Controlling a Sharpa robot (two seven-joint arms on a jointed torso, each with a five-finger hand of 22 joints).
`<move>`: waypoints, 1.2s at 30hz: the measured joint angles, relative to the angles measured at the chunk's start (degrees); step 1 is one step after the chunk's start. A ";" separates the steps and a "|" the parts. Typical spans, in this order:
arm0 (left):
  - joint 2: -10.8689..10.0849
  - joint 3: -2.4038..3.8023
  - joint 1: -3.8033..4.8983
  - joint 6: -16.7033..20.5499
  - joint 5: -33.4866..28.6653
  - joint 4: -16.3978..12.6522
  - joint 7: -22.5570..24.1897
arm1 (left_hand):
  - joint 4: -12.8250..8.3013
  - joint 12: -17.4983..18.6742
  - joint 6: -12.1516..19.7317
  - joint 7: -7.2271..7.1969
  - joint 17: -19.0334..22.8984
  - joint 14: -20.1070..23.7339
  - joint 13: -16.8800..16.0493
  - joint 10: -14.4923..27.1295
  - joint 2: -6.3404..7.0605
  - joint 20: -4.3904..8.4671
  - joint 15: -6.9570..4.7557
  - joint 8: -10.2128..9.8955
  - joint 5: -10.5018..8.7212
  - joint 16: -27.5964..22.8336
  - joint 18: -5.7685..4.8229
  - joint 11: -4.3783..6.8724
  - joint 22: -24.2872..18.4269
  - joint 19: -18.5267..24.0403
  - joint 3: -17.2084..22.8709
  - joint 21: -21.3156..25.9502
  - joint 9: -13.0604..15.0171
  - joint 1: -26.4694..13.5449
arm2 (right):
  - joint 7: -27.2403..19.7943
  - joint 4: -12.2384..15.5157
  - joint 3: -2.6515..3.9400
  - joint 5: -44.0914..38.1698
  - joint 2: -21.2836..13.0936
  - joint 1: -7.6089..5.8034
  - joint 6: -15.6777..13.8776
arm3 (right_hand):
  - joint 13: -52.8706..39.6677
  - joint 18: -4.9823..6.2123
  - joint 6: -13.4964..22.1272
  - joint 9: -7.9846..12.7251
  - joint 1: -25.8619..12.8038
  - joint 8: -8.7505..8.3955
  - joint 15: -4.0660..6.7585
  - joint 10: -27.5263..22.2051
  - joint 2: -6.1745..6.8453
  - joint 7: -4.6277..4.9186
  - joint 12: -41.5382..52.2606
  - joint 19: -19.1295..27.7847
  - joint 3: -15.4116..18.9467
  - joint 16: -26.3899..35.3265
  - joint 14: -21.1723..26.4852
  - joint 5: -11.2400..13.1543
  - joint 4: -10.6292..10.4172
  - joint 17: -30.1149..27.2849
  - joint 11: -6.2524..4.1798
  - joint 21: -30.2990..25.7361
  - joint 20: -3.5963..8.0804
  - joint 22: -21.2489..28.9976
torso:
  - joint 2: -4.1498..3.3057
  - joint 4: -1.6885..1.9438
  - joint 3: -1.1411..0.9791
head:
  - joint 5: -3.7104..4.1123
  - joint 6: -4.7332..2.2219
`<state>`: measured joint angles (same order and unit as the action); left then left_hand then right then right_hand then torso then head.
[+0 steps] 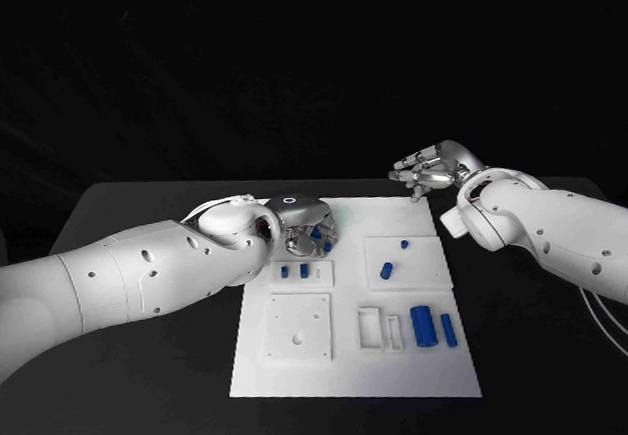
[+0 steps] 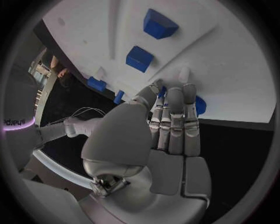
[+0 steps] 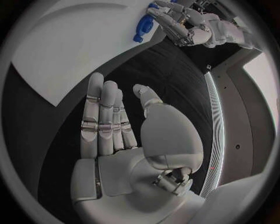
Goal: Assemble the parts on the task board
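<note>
The white task board (image 1: 357,375) lies in the middle of the black table. My left hand (image 1: 304,228) is over its far left corner, part open at a blue part (image 1: 316,240); the left wrist view shows that hand (image 2: 172,123) with fingers held straight together and the blue part (image 2: 200,105) behind them. Two small blue parts (image 1: 294,272) sit in a holder just nearer than the hand. A blue part (image 1: 387,269) lies mid-board, and two blue cylinders (image 1: 435,326) lie at the right. My right hand (image 1: 429,169) hovers past the far right corner, fingers apart, holding nothing.
A square white plate (image 1: 299,326) and a white frame (image 1: 380,328) are fixed on the near half of the board. Black table surrounds the board. In the right wrist view my right hand (image 3: 116,126) is over bare table beside the board's edge (image 3: 64,70).
</note>
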<state>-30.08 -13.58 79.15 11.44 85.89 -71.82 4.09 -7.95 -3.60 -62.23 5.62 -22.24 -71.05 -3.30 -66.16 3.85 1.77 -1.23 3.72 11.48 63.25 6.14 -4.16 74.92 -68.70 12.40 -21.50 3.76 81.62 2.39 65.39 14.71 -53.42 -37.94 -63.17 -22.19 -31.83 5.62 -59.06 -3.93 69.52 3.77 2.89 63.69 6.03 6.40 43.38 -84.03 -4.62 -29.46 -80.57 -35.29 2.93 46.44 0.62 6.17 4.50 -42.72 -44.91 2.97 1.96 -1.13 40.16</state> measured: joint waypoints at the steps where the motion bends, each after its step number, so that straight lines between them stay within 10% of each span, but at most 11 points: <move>1: 0.05 0.02 -0.01 0.00 0.01 0.06 0.04 | 0.06 0.00 0.00 0.00 0.00 -0.10 0.00 -0.08 0.17 0.10 -0.10 0.00 0.00 0.00 -0.01 0.07 0.00 -0.11 0.17 0.00 0.00 -0.17 | 0.00 0.01 0.00 0.00 0.00 0.00 0.00 | 0.02 0.00 0.00 0.00 0.00 0.00 0.00 0.00 0.00 0.00 0.00 0.00 0.00 0.00 0.00 0.00 0.00 0.00 0.00 0.00 0.00 0.00 | 0.01 0.00 0.00 | 0.02 0.00; 36: 0.39 0.14 -0.35 0.11 -0.36 0.73 0.92 | -1.25 0.33 -8.53 -0.79 -1.64 -3.89 -0.12 -10.72 -3.95 1.53 -1.62 -0.22 -0.68 3.11 -0.83 2.74 0.03 -0.91 1.72 -4.45 0.17 0.17 | -0.07 0.34 0.00 0.04 0.01 0.00 0.05 | 0.02 0.00 0.00 0.00 -0.23 0.00 0.00 -0.21 -0.23 0.00 0.00 0.00 0.00 0.00 0.00 -0.22 0.00 -0.05 -0.21 0.00 0.00 0.11 | 0.08 0.07 0.02 | 0.31 0.24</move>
<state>-29.69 -13.44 78.80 11.55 85.53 -71.09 5.01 -9.20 -3.26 -70.77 4.83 -23.88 -74.94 -3.41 -76.89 -0.10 3.30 -2.85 3.50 10.81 66.36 5.31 -1.42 74.95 -69.62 14.12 -25.96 3.93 81.79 2.33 65.73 14.72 -53.38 -37.93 -63.17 -22.14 -31.82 5.62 -59.06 -3.93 69.29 3.77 2.89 63.48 5.80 6.40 43.38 -84.03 -4.61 -29.46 -80.57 -35.51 2.93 46.39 0.42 6.17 4.50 -42.61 -44.84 3.04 1.98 -0.81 40.40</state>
